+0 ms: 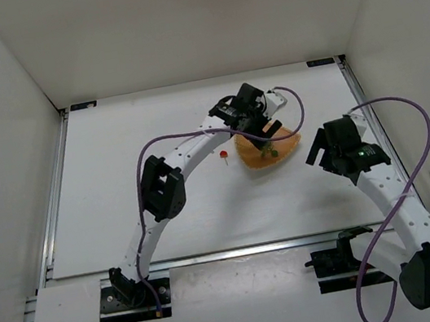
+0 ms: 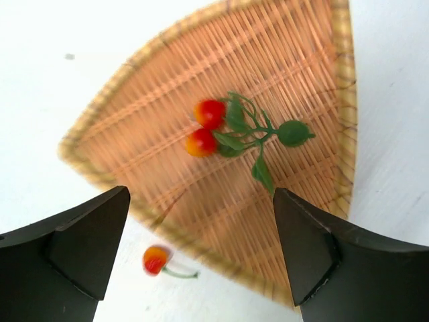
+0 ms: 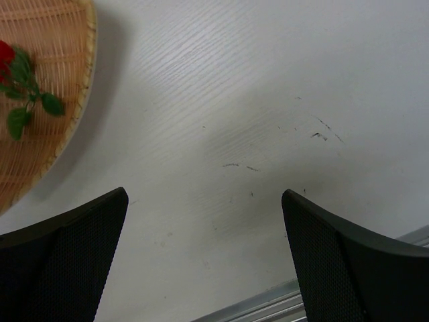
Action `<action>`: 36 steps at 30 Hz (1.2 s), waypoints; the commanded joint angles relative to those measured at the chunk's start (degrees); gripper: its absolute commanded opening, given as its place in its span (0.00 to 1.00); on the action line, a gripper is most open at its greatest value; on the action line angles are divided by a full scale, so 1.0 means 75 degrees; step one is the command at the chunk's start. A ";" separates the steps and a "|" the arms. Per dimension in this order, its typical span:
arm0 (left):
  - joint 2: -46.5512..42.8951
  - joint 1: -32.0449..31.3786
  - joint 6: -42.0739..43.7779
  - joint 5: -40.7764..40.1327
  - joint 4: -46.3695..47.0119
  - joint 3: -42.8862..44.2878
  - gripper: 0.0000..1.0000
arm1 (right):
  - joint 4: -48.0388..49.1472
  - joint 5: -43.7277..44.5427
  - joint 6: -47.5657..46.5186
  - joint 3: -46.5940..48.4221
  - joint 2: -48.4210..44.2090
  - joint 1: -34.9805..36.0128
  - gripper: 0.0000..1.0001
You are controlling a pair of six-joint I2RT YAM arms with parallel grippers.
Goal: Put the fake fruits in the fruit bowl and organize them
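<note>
The fruit bowl [image 1: 287, 149] is a tan woven basket [image 2: 154, 107] at the table's back middle. A pair of red berries on a leafy sprig [image 2: 213, 127] lies inside it, also visible from above [image 1: 267, 150]. One single stemmed berry [image 2: 155, 259] lies on the table just outside the basket's rim, seen from above to the basket's left [image 1: 223, 155]. My left gripper [image 2: 201, 194] hovers open above the basket's edge, nothing between its fingers. My right gripper [image 3: 204, 194] stands open over bare table, right of the basket [image 3: 60, 87].
White walls enclose the table on three sides. A metal rail [image 3: 268, 305] runs along the table edge near my right gripper. Purple cables loop from both arms [image 1: 186, 137].
</note>
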 commanded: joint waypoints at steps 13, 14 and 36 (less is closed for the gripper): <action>-0.5366 0.3285 -0.1089 -0.2453 0.0097 -0.4495 1.00 | 0.1116 0.0160 -0.2364 0.4912 0.5089 0.3940 0.95; -0.5554 0.3566 -0.1182 -0.2360 0.0097 -0.4741 1.00 | 0.1046 0.0160 -0.2458 0.5370 0.5964 0.4071 0.92; -0.6599 0.5971 -0.1464 -0.1117 0.0097 -0.7158 1.00 | 0.0120 -0.0730 -0.1650 0.8856 1.0098 0.3873 0.75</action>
